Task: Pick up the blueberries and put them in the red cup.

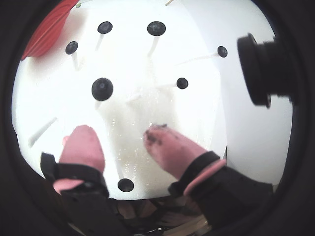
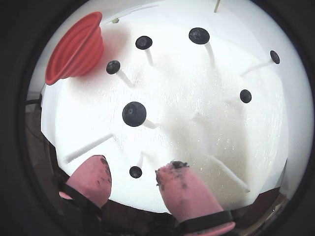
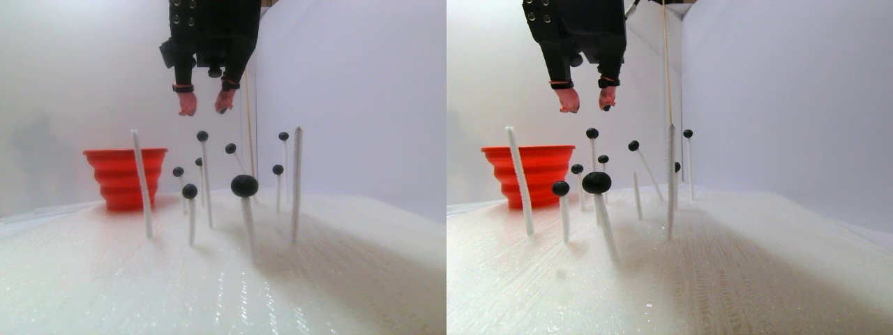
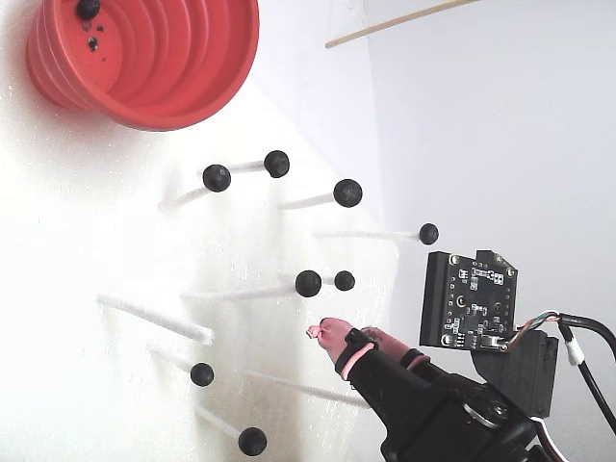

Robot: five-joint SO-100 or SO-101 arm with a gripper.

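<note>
The gripper point(image 2: 133, 179) hangs above the white foam board point(image 2: 197, 147) with its pink-tipped fingers point(image 2: 184, 189) parted and nothing between them. Thin white sticks point(image 3: 143, 185) stand up from the board around it, some bare, most topped with one of the blueberries point(image 2: 134, 113). In a wrist view one small berry point(image 2: 135, 172) sits on its stick directly below the gap between the fingers, apart from both. The red cup point(image 2: 76, 46) stands at the board's far left corner in that view, well away from the gripper, with a dark ball point(image 4: 88, 8) inside.
</note>
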